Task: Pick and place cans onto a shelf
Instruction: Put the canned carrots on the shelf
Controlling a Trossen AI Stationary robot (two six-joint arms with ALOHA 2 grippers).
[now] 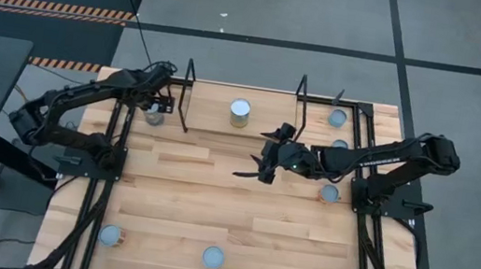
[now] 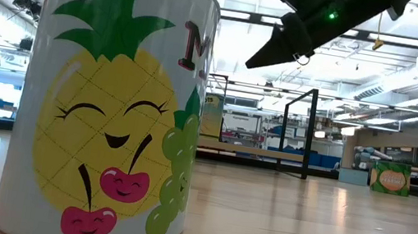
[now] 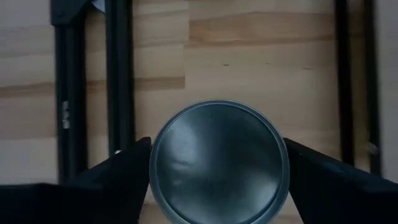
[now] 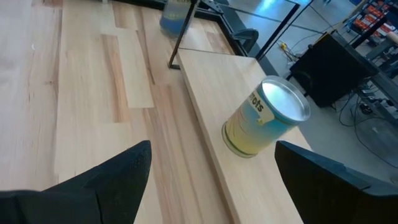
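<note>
One can [image 1: 240, 113] stands on the shelf [image 1: 210, 118]. The right gripper [image 1: 260, 163] hovers near it, fingers wide open and empty. The left gripper [image 1: 156, 109], beside the shelf, straddles another can [image 3: 217, 162], fingers open.

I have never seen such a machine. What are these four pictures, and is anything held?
Two dark robot arms work at a wooden table. One camera looks from above, one from table height, one sits on each wrist. Small round tins with silvery tops stand about; one yellow-labelled tin stands on the low light-wood shelf with black posts. The left gripper has its jaws on either side of a grey-topped tin beside the shelf; contact is unclear. The right gripper is open and empty.
</note>
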